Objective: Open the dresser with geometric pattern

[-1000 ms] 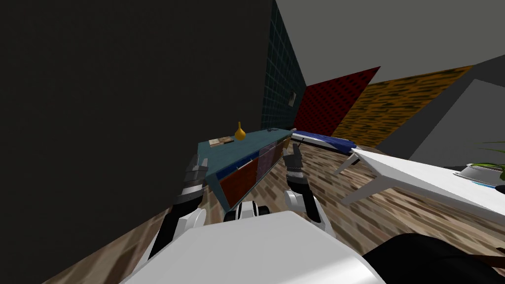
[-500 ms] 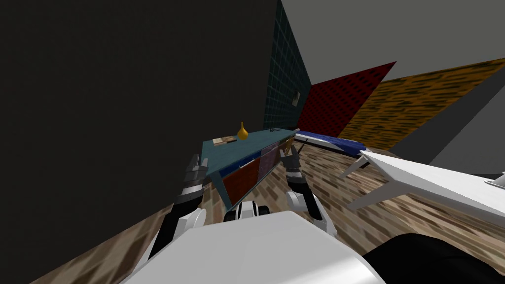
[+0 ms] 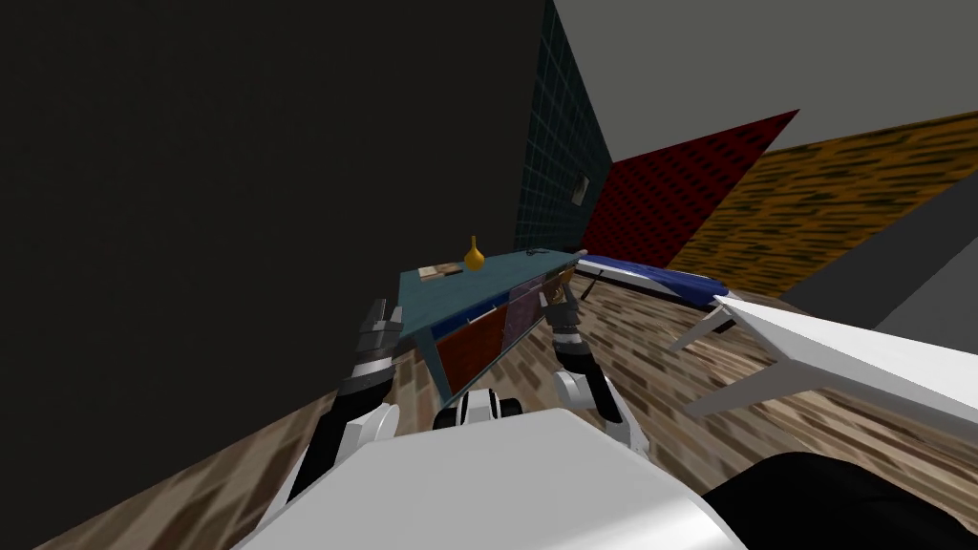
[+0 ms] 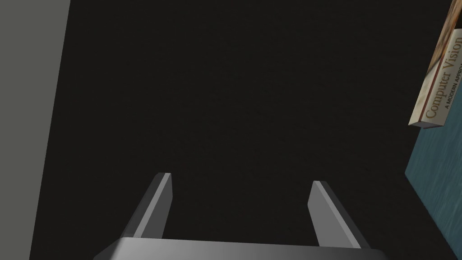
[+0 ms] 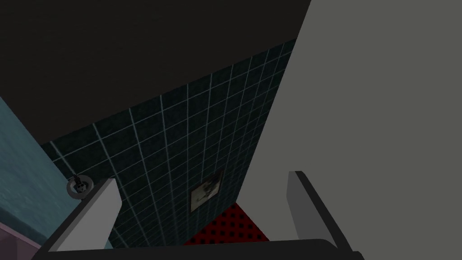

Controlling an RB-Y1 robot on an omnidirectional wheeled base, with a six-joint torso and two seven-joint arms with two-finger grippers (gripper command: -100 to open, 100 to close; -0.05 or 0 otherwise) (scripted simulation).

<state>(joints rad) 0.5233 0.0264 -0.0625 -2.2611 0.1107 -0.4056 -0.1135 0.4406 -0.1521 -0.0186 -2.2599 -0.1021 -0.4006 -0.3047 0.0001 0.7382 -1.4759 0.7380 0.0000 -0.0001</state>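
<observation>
Turned slightly, dresser [image 3: 458,291] running away along dark wall [image 3: 191,191] (front rightward), both jaws released.

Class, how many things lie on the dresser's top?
3: a book at the near end, a yellow vase beside it, a small dark ring at the far end. Others may be hidden.

Two claws were counted, the left claw [image 4: 241,180] and the right claw [image 5: 203,178], with two fingers each; one dresser [image 3: 449,291]; on it one yellow vase [image 3: 473,255], one book [image 4: 440,85], one small ring [image 5: 80,186]; one white surface [image 3: 840,358]; one blue bed [image 3: 659,277]; one framed picture [image 5: 206,196].
</observation>
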